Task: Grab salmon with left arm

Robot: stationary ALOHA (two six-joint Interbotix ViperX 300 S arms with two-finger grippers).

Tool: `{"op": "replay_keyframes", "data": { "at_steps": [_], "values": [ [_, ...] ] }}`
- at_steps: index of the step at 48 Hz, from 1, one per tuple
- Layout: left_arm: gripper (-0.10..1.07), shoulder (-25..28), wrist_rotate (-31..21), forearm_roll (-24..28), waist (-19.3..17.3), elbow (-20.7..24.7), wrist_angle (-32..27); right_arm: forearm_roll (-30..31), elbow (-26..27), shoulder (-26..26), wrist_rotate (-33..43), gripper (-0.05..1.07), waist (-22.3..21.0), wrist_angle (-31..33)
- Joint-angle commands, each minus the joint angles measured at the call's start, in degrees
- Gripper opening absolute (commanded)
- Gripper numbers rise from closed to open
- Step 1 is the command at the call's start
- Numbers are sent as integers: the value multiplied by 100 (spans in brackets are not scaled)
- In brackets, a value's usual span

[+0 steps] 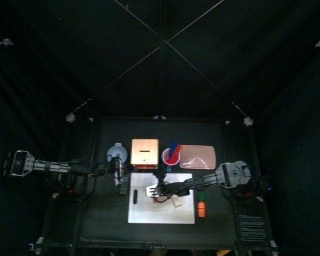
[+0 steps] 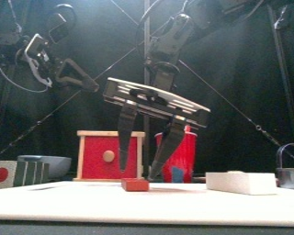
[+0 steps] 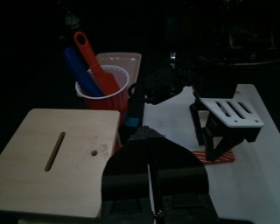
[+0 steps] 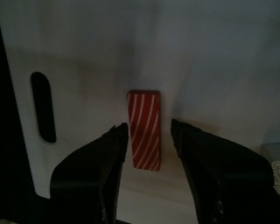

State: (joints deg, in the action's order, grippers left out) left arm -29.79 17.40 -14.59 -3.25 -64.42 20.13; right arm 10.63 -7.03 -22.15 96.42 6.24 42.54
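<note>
Between the right tool's (image 4: 147, 149) spread jaws, salmon (image 4: 145, 128) lies lengthwise.

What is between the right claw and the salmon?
Nothing: front view shows the open right claw hanging above the salmon, only air between.

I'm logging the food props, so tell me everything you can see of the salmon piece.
The salmon is a small oblong block, dark red with thin pale stripes running slantwise across its top, like a toy sushi slice. It looks solid with squared edges. It lies flat on the white cutting board, near the board's slotted handle. The right claw hangs open just above it, one jaw on each long side, not touching as far as can be seen. From the front it shows as a low red block under that claw.
</note>
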Motion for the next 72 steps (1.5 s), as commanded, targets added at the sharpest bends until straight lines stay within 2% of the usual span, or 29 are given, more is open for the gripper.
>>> {"op": "replay_keyframes", "data": {
  "at_steps": [1, 10, 15, 19, 26, 31, 41, 47, 56, 65, 72],
  "values": [
    [11, -9, -9, 0, 18, 114, 62, 141, 114, 378, -18, 80, -18, 97],
    [11, -9, 0, 0, 18, 141, 62, 668, -255, 923, -35, 80, -18, 246],
    [11, -9, 0, 0, 18, 185, 62, 1055, -729, 1380, -35, 80, 18, 193],
    [11, -9, 0, 0, 18, 255, 70, 1459, -1301, 1890, -18, 80, 26, 9],
    [11, -9, -9, 0, 26, 343, 123, 2162, -2250, 2725, -26, 79, 97, -686],
    [11, -9, -18, 0, 62, 396, 123, 2795, -3015, 3313, -9, 79, 88, -1468],
    [11, -18, -26, -149, 123, 527, 123, 4104, -3990, 4245, -18, 79, -62, -2654],
    [11, -18, -26, -308, 132, 510, 123, 5115, -4315, 4693, -18, 79, -220, -3059],
    [11, -18, -26, -527, 158, 501, 114, 6407, -4553, 5344, -9, 79, -369, -3287],
    [11, -18, -26, -650, 158, 448, 88, 7137, -4649, 5651, -9, 79, -396, -3419],
    [11, -18, -26, -747, 167, 413, 88, 7216, -4702, 5643, 9, 79, -404, -3437]
  ]
}}
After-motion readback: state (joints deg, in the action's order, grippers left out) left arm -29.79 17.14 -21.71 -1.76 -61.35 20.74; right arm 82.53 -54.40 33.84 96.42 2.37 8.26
